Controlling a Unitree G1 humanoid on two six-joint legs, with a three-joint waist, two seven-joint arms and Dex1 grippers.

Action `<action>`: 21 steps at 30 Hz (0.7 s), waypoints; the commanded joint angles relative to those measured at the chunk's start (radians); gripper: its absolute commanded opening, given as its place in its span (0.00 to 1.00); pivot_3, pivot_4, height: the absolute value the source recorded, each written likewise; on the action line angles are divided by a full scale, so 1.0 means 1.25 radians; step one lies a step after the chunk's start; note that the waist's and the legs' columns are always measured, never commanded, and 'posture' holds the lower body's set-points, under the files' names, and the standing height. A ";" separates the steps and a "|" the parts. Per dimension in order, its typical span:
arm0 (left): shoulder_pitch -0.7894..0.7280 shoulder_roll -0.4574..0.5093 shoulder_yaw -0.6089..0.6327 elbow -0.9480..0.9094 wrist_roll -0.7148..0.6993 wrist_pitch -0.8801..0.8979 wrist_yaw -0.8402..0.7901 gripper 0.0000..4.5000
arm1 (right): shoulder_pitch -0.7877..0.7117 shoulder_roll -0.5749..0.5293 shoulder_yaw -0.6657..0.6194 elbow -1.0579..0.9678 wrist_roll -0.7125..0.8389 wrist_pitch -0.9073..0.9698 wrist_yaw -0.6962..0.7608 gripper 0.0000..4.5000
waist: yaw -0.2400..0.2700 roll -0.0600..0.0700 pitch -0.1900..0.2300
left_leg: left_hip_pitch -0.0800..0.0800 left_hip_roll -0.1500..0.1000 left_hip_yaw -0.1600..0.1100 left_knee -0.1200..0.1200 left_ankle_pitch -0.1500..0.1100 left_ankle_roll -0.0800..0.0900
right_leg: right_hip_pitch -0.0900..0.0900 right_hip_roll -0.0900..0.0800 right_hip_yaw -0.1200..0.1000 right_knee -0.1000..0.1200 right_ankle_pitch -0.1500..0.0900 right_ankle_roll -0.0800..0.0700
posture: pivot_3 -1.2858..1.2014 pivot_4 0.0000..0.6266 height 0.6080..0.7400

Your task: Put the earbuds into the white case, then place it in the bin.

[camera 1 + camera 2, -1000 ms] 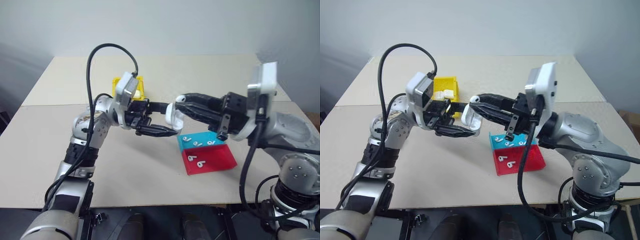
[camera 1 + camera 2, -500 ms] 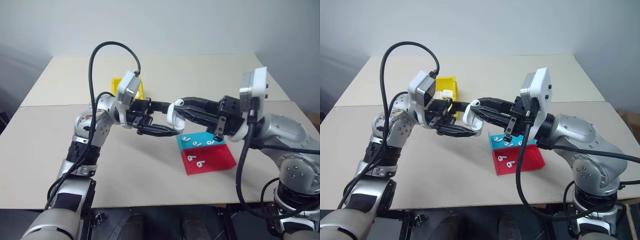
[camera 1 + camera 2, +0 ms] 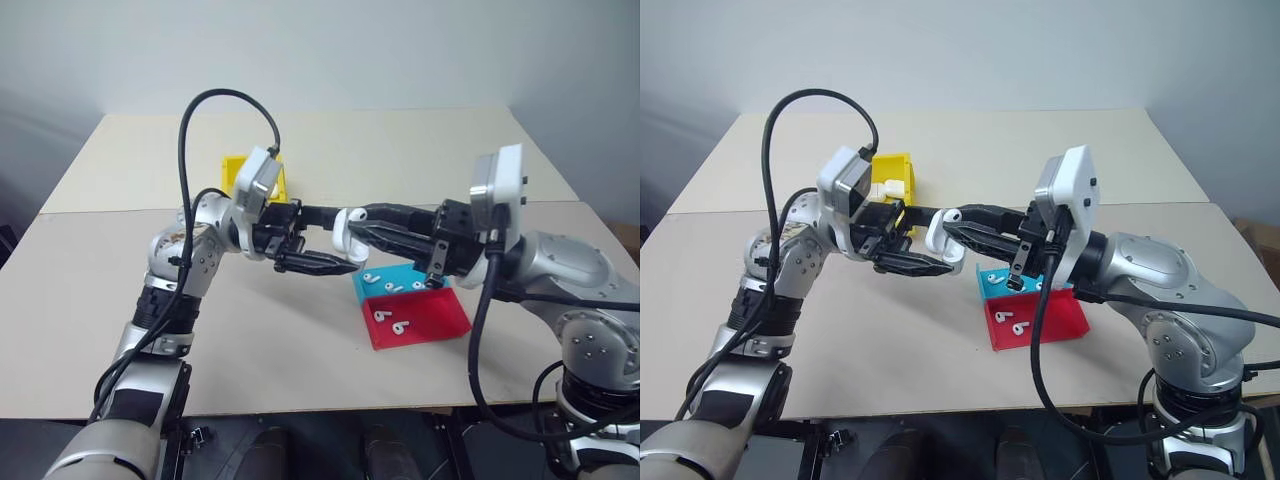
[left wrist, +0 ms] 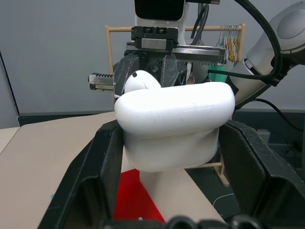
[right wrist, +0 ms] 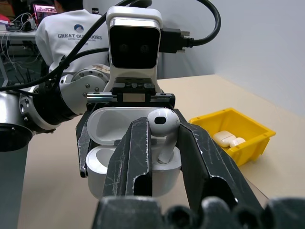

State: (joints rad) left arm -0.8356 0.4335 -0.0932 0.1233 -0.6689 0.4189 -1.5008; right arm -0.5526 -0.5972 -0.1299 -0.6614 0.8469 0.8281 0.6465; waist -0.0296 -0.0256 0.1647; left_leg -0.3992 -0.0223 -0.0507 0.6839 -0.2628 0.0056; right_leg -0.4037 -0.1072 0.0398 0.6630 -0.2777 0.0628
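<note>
My left gripper [image 3: 333, 240] is shut on the white case [image 3: 346, 229] and holds it in the air above the table, lid flipped open [image 5: 112, 126]. My right gripper [image 3: 360, 226] comes from the opposite side, shut on one earbud [image 5: 163, 125]. That earbud's stem reaches down into the case's body [image 4: 174, 124]. Several more earbuds [image 3: 397, 288] lie on the blue-and-red tray. The yellow bin [image 3: 235, 170] stands on the table behind my left wrist.
The flat tray, blue [image 3: 402, 274] at the back and red [image 3: 440, 318] at the front, lies on the table below my right gripper. The yellow bin [image 5: 248, 130] holds white cases [image 5: 228, 138]. A person in a white shirt [image 5: 71, 33] sits in the background.
My right wrist has dipped a little while its fingertips stay at the case. The left gripper and the case have kept still.
</note>
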 commanded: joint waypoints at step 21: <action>0.016 0.014 0.047 -0.037 -0.001 -0.025 0.020 0.62 | -0.032 -0.095 -0.111 0.153 0.119 -0.051 0.139 0.66 | 0.001 0.000 0.000 | 0.000 0.000 0.000 0.000 0.000 0.000 | 0.000 0.000 0.000 0.000 0.000 0.000 | 0.52 0.24 1.00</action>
State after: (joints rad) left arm -0.8163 0.4376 -0.0616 0.1212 -0.6683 0.4069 -1.4794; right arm -0.5738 -0.6906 -0.2265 -0.4968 0.9851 0.8048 0.7602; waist -0.0289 -0.0257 0.1648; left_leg -0.3992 -0.0223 -0.0506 0.6839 -0.2628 0.0057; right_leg -0.4033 -0.1072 0.0397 0.6627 -0.2777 0.0628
